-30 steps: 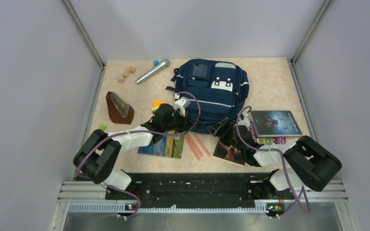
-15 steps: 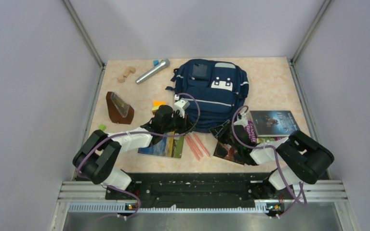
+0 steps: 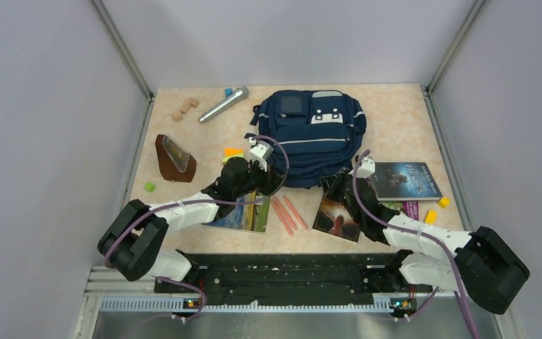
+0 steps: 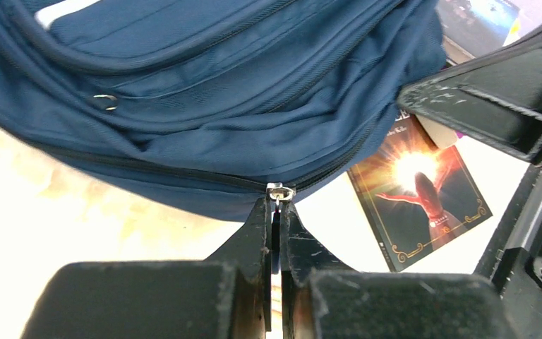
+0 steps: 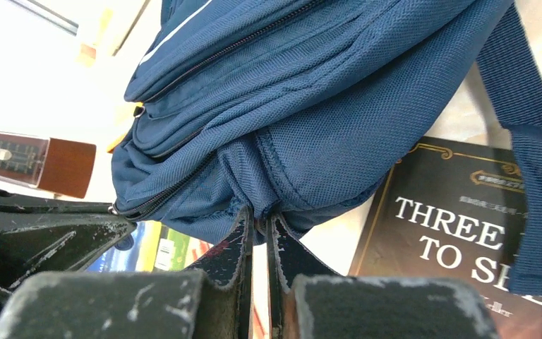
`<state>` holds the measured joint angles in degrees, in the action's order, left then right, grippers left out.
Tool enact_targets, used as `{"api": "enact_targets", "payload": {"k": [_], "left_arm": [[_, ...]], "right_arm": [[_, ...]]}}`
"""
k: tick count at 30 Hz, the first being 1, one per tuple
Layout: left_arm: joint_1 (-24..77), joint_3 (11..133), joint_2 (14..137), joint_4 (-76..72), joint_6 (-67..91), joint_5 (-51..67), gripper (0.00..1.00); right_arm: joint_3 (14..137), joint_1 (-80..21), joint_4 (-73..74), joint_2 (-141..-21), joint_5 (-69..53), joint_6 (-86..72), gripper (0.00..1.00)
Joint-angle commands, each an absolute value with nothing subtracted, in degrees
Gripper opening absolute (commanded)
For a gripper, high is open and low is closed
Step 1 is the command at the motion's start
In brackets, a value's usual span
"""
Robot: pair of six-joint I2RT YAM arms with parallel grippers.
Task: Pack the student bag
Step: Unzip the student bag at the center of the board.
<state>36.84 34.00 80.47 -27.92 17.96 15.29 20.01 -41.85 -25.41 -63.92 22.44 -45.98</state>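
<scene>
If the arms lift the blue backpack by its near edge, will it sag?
Probably: the student bag is soft fabric, wrinkled where the right gripper pinches its edge. It lies rather flat, so likely light. Pulling the zipper pull with the left gripper may drag the cloth along.

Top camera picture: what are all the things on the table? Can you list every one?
student bag: one, navy blue, far middle
microphone: one, silver, far left
wooden blocks: a few, tan, far left corner
metronome: one, brown, left side
books: at least three, mixed colours, near the bag
sticks: a few, pink, near middle
small blocks: several, green, orange, yellow, scattered
table: one, beige
left pincer: black, shut on the bag's zip pull
right pincer: black, shut on bag fabric
</scene>
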Motion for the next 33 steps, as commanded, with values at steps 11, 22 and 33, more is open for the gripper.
{"api": "enact_targets", "payload": {"k": [11,22,33], "left_arm": [[36.6,32.8,79.6,-26.6,17.3,5.8,0.0],[34.3,31.9,76.5,-25.4,16.4,0.5,0.0],[29.8,33.5,75.2,-23.4,16.0,0.5,0.0]], "right_arm": [[22.2,-41.4,-19.9,-53.1,27.7,-35.6,0.0],[24.9,-41.4,-16.3,-50.3,26.2,-32.0,0.0],[29.1,-41.4,-11.4,-44.7,24.7,-27.7,0.0]]}}
